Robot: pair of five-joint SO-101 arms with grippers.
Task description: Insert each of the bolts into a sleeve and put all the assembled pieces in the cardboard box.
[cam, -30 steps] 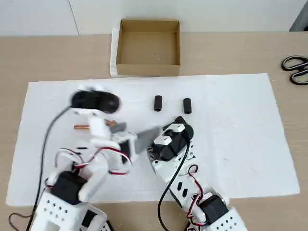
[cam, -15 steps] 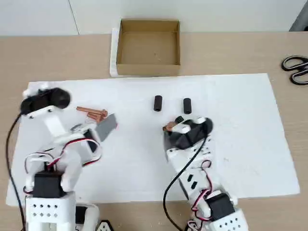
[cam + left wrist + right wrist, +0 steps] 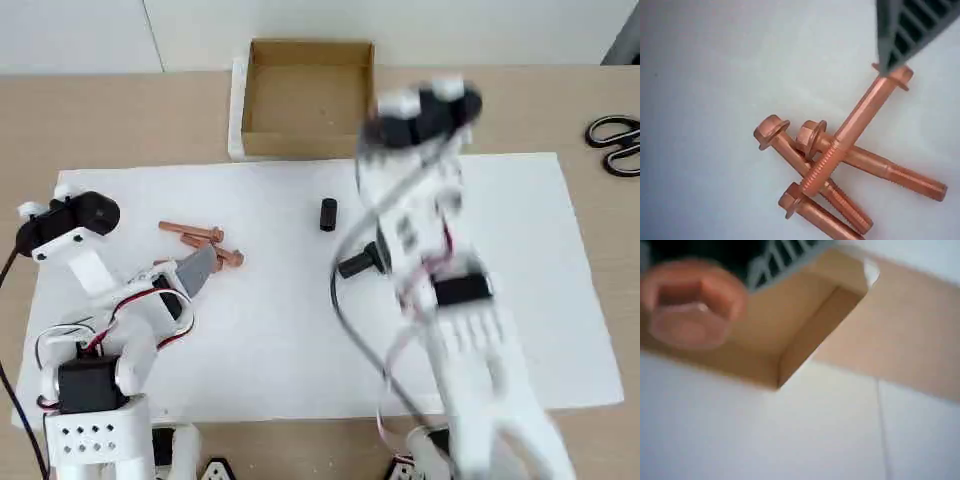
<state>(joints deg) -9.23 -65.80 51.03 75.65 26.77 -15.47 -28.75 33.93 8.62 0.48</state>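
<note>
the right hand was clenched on a copper bolt, held out by the corner of the cardboard box, i'd guess for dropping in. the left hand hung by the loose bolts on the worktop; its grip i couldn't tell.

Four copper bolts with flanged hex heads and part-threaded shanks are lying in a loose crossed pile on the left part of the white sheet, one resting across two others. A short black sleeve is resting on the sheet near its middle, right of the pile and well apart from it. The cardboard box is sitting open-topped on the far side, just beyond the sheet. A fifth bolt is hanging, head showing, by the box's near right corner.
</note>
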